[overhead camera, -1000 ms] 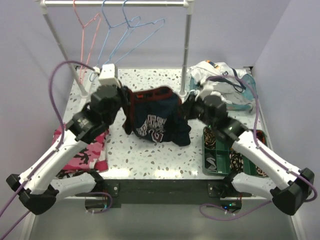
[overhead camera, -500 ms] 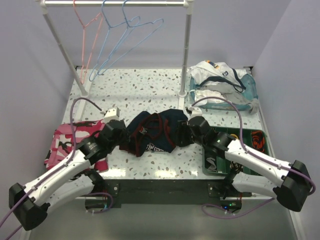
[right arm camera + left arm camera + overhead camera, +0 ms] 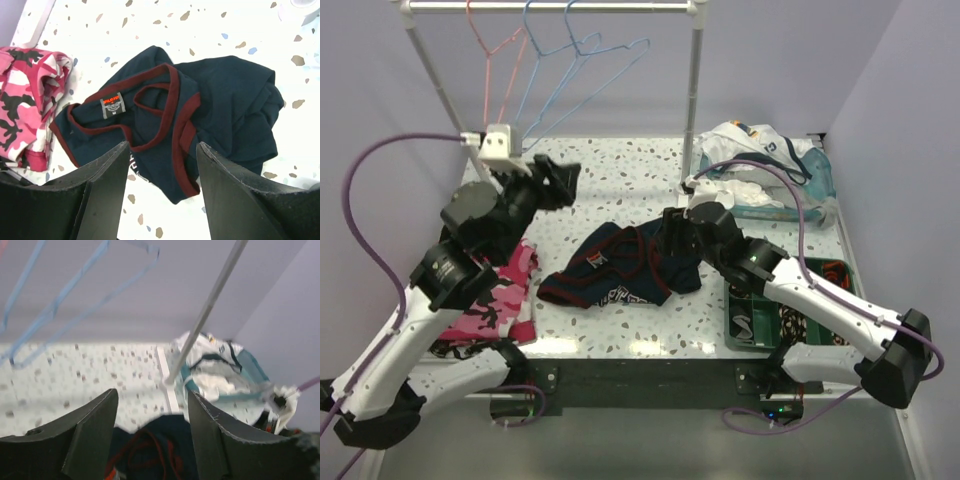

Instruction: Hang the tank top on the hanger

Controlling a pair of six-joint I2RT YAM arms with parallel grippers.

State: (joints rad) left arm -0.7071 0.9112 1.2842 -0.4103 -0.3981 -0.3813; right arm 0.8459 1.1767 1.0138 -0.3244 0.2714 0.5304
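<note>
Overhead, the top [image 3: 620,268] lies crumpled on the table [image 3: 620,170] — navy, dark red trim, white lettering; left wrist, left gripper [image 3: 152,400] spread, empty, raised beyond it; right wrist, right gripper [image 3: 162,150] spread — hovering over its labelled neckline.

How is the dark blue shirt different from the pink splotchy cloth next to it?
The tank top is navy with dark red trim and white lettering; the camouflage cloth is patched pink, black and white. The tank top lies near the middle of the table, the camouflage cloth at its left edge. Both lie crumpled on the table, and neither is being held.
</note>
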